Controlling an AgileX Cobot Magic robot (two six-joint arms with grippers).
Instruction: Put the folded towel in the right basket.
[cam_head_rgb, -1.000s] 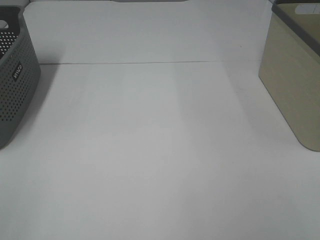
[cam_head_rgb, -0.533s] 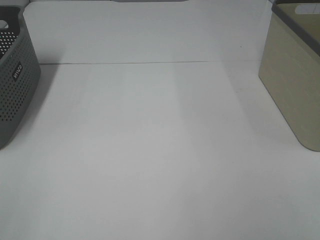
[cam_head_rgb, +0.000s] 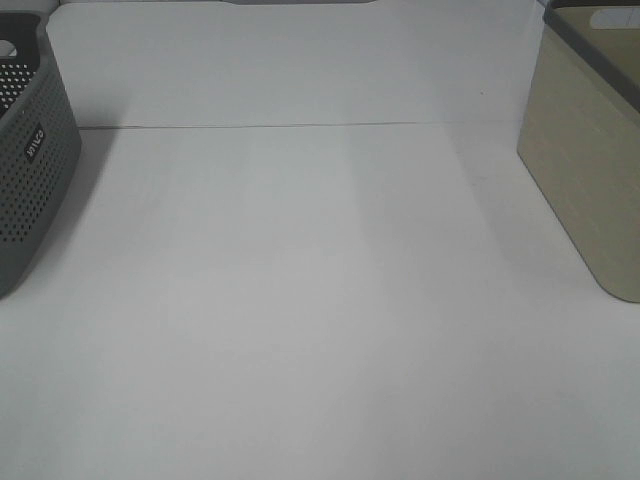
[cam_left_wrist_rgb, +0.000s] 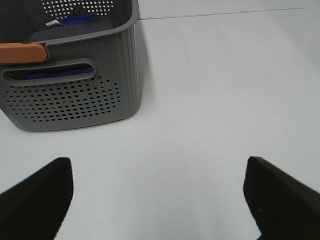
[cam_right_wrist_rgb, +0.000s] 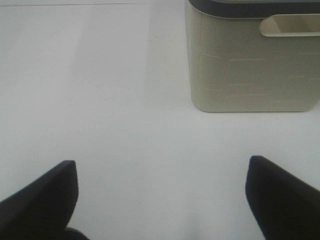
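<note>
A wide white table (cam_head_rgb: 300, 300) fills the overhead view, matte and evenly lit, with one thin dark seam (cam_head_rgb: 300, 126) running straight across its far part. At the left edge stands a grey perforated basket (cam_head_rgb: 30, 170) with a small label on its side; at the right edge stands a beige basket (cam_head_rgb: 585, 170) with a dark grey rim. The two sit well apart, with bare tabletop between them.

From the left wrist camera, the grey basket (cam_left_wrist_rgb: 75, 95) shows a slot handle and an orange piece on its rim. Inside it lies a dark folded towel (cam_left_wrist_rgb: 75, 27) with blue cloth showing, so the towel sits in the left basket. The left gripper (cam_left_wrist_rgb: 160, 200) hangs above the table near that basket, its black fingers (cam_left_wrist_rgb: 35, 200) spread wide and holding nothing.

The right wrist camera shows the beige basket (cam_right_wrist_rgb: 250, 70) with its moulded handle. The right gripper (cam_right_wrist_rgb: 160, 200) hovers over bare table near it, fingers (cam_right_wrist_rgb: 37, 197) likewise spread wide, empty.
</note>
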